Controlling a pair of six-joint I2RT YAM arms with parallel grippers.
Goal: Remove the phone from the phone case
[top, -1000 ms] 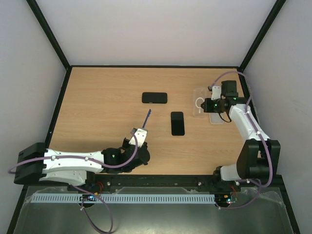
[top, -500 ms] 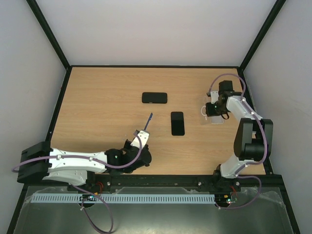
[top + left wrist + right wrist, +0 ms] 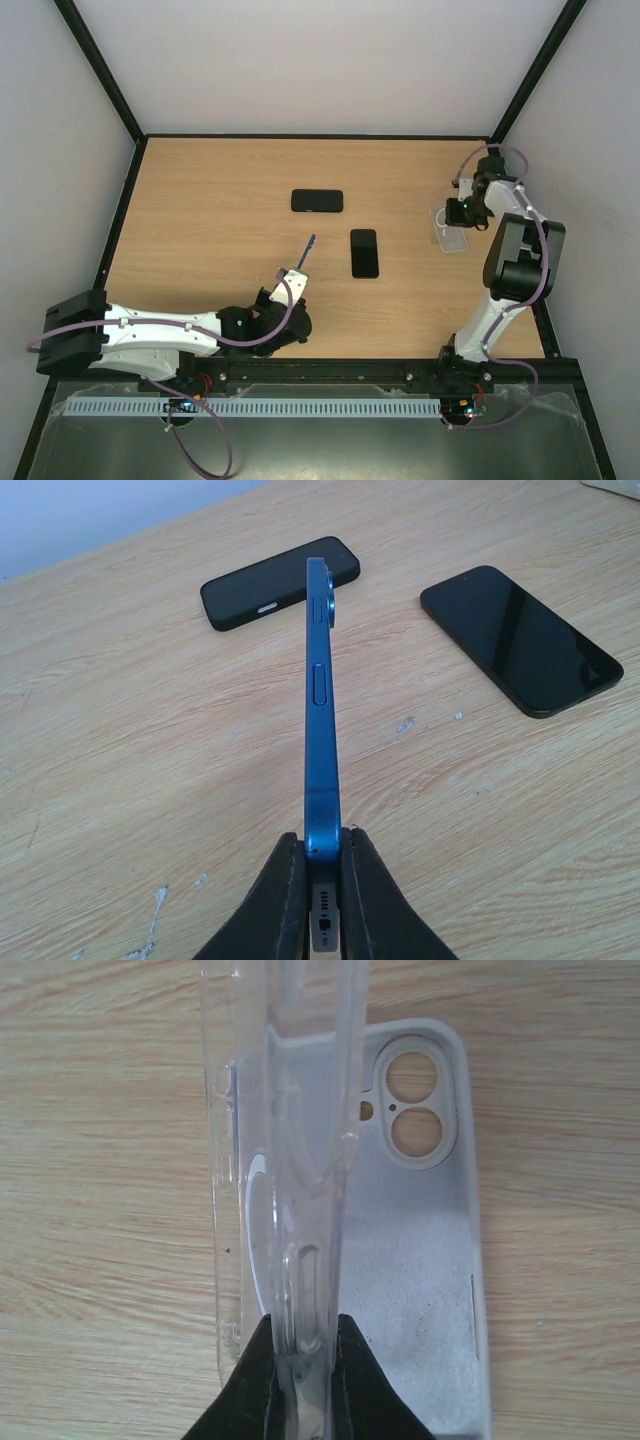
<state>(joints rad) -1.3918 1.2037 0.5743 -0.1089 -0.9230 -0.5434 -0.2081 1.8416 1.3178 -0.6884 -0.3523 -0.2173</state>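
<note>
Evidently, since narrow jaws suit thin edges, a blue phone (image 3: 320, 710) is clamped edgewise, jaws closed on it, by the left gripper (image 3: 322, 842) and a clear case (image 3: 300, 1110) likewise by the right gripper (image 3: 302, 1335), while the matte black phone case (image 3: 317, 200) is seen flat on the table (image 3: 200, 220), ungripped.

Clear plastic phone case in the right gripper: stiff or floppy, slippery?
Probably bendy: the clear plastic phone case is a thin, empty shell, pinched edge-on by the right gripper. Glossy walls may slip. Likely light.
</note>
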